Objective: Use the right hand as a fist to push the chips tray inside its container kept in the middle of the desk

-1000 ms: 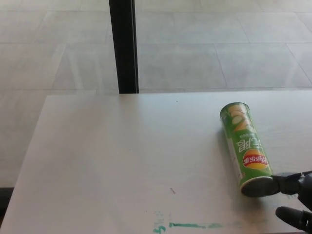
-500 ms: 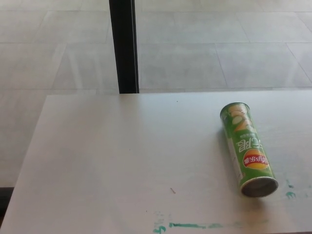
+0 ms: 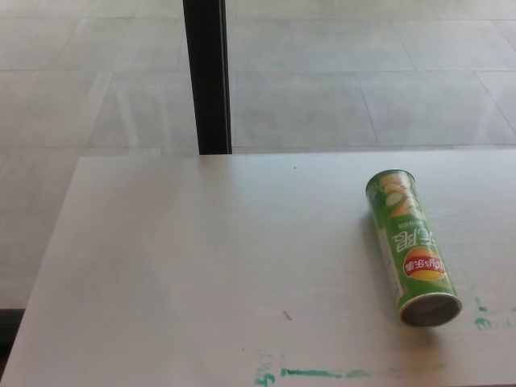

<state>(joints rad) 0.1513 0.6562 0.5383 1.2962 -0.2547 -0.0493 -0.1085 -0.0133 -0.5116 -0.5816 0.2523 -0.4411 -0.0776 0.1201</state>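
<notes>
Chips container (image 3: 414,246): green tube lying on its side on the worktop (image 3: 201,266), right of centre; far end pointing away toward the back edge, near end facing the camera and showing a dark round face. No tray is showing beyond that end; cannot tell how deep it is sitting.
Container label: red-and-yellow logo near the near end, print reading upside down from here.
Right hand: not showing now. A second ago its dark fingers were touching the container's near end from the right; half a second ago it was already gone. How its fingers are set cannot be told.
Left hand: not showing either, so nothing to say of its fingers.
Container vs earlier: sitting at the same angle; a tiny rightward offset is matching a shift of the whole picture, so the camera is drifting, not the tube.
Green marks (image 3: 318,373): smeared line on the worktop in front and left of the container; small dabs just right of its near end.
Black post (image 3: 207,76): standing behind the worktop, well left of the container, against pale floor tiles.
</notes>
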